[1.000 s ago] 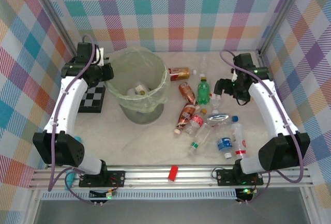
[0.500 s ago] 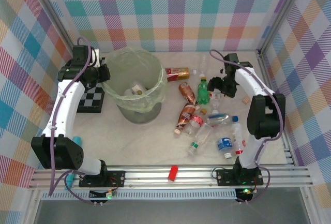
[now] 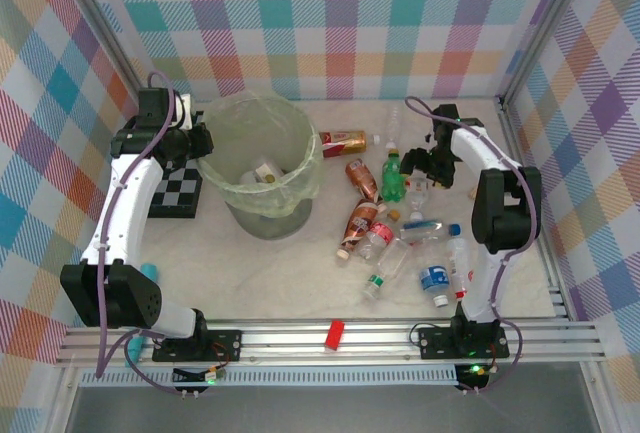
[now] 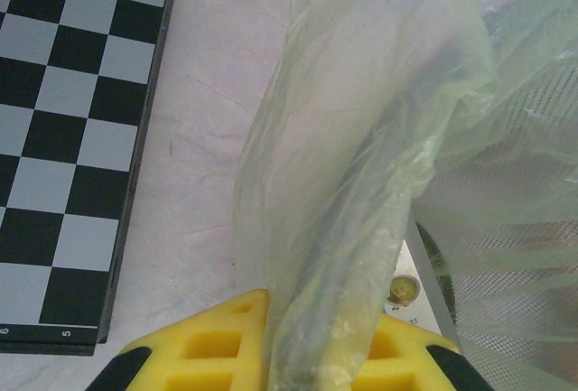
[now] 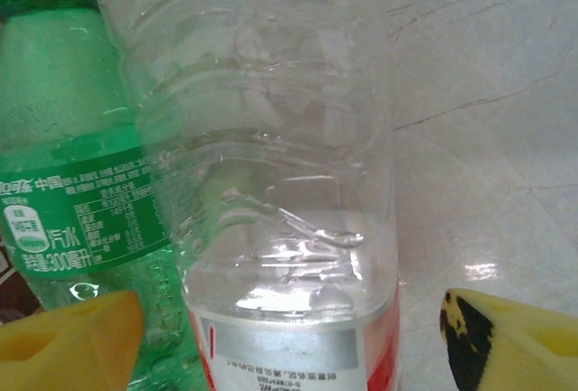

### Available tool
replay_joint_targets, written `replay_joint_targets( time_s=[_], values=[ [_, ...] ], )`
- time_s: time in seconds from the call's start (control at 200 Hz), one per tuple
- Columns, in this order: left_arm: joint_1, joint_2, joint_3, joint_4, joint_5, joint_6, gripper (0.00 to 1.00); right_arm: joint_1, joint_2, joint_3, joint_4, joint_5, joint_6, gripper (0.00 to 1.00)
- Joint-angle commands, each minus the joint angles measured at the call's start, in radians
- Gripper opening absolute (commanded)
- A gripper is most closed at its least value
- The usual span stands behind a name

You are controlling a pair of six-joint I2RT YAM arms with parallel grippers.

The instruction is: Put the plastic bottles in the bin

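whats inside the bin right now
One pale box lies at the bottom of the bin. The crumpled liner and the near wall cover the rest of the floor, so the count is unsure.

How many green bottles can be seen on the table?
1. The green bottle is to the right of the bin, next to a clear bottle. Others might be hidden inside the bin.

Two matching arms: left arm (image 3: 125,203) and right arm (image 3: 487,288) have white shells between chunky black joints. A thin purple cable (image 3: 102,313) loops along each. Black base plates (image 3: 195,341), small green light (image 3: 472,368) below the right one. Yellow moulded fingers (image 4: 203,346), hollow pockets, black-edged tips.
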Motion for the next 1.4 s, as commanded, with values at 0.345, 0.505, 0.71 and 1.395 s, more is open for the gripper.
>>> replay_joint_targets(
  time_s=[0.345,0.505,0.71,1.395],
  values=[
    [0.018,0.034,-0.048,0.030,0.066,-0.020,0.00,-0.083,0.032,-0.003,0.002,-0.023,0.001,0.85],
    [0.018,0.039,-0.045,0.030,0.080,-0.024,0.00,-0.079,0.015,-0.005,0.014,-0.081,0.028,0.90],
    [0.018,0.036,-0.047,0.030,0.078,-0.024,0.00,-0.073,0.018,-0.022,0.036,-0.101,0.073,0.93],
    [0.018,0.052,-0.054,0.040,0.140,-0.046,0.00,-0.086,0.025,-0.032,0.053,-0.069,0.114,0.60]
  ],
)
